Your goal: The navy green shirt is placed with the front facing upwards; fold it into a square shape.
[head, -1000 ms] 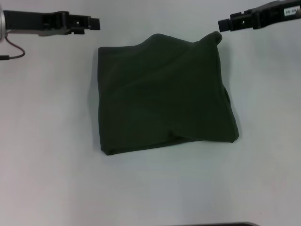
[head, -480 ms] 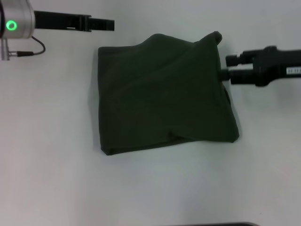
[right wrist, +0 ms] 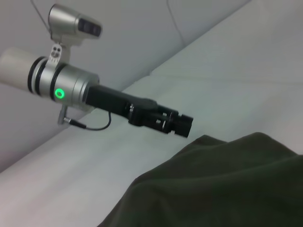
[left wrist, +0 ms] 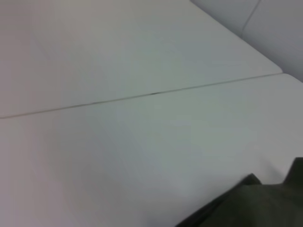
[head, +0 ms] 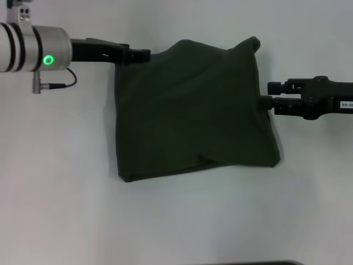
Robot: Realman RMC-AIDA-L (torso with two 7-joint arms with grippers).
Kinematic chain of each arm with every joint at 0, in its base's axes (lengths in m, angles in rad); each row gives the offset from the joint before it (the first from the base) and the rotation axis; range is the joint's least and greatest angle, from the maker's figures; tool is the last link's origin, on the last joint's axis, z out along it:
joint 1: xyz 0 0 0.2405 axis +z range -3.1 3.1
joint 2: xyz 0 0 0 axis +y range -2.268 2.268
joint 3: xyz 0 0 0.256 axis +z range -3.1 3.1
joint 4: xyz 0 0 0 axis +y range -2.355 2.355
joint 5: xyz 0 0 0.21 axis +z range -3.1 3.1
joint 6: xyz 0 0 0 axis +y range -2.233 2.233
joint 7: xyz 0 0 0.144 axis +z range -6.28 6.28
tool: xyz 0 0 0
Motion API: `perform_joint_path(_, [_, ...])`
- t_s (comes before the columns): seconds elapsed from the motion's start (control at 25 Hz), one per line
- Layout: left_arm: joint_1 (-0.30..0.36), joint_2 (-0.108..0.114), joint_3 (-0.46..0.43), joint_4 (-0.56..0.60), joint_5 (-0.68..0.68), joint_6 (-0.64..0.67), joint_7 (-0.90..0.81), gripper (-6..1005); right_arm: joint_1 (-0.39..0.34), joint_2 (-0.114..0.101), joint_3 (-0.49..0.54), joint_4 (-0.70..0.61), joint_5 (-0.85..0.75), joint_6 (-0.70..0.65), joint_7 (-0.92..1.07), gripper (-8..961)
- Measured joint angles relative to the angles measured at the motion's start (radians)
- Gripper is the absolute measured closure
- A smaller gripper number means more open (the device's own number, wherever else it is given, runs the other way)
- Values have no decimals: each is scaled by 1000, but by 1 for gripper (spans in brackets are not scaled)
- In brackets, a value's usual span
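The place looks like a robot test lab or data-collection room. A bare white tabletop fills most of the left wrist view, a thin seam runs across its surface, and plain pale wall panels rise just beyond its far edge.

I see open table around the navy green shirt; left gripper and right gripper crowd its edges.
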Motion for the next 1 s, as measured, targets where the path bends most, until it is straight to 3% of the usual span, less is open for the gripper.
perform_joint_path(0.24, [-5,-16,1,1,1,-46,14,382,-16,-5,20,11,-4,-2,-11,357])
perform_joint_path(0.44, [1,-6,24,-15,1,-158,16,383,-22,-5,27,11,-5,3,-12,358])
perform_joint_path(0.6, [0,6,25,-32,1,-166,14,383,-25,-6,30,12,-5,6,-10,358])
perform_joint_path(1.0, [-19,2,79,-64,0,-182,13,387,-28,-6,38,18,-9,9,-10,358])
